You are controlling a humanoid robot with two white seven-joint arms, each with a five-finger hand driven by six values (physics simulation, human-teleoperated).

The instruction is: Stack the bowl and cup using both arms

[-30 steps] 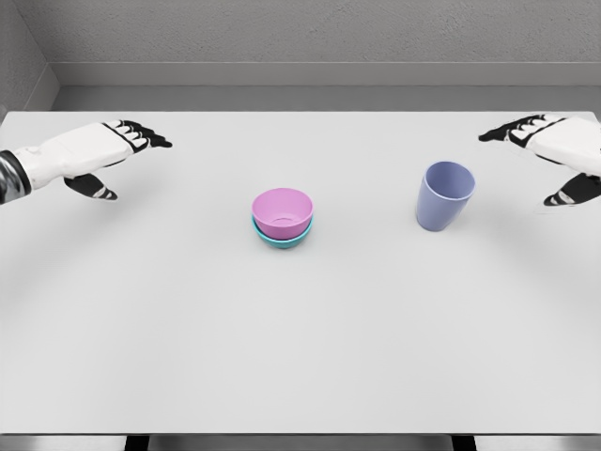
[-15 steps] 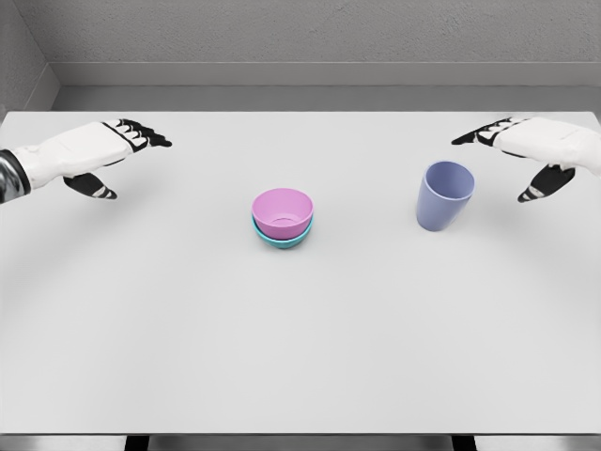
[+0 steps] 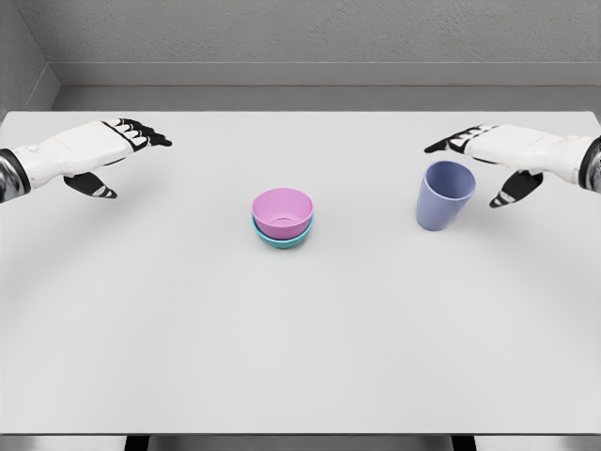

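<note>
Cup (image 3: 444,195), lilac, upright on table (image 3: 300,357), right of middle, long axis vertical, mouth tipped slightly toward camera. Right hand (image 3: 493,153) just beside it on far-right side, fingers spread, holding nothing; cup lies to hand's left and a little nearer front edge (thumb (image 3: 512,188) close to cup wall, contact not evident). Pink bowl (image 3: 282,211) nested in teal bowl (image 3: 281,237) near table centre, well apart from cup. Left hand (image 3: 99,155) near left edge, open, idle. Right hand clearly nearer to cup; likely next: close around it.
</note>
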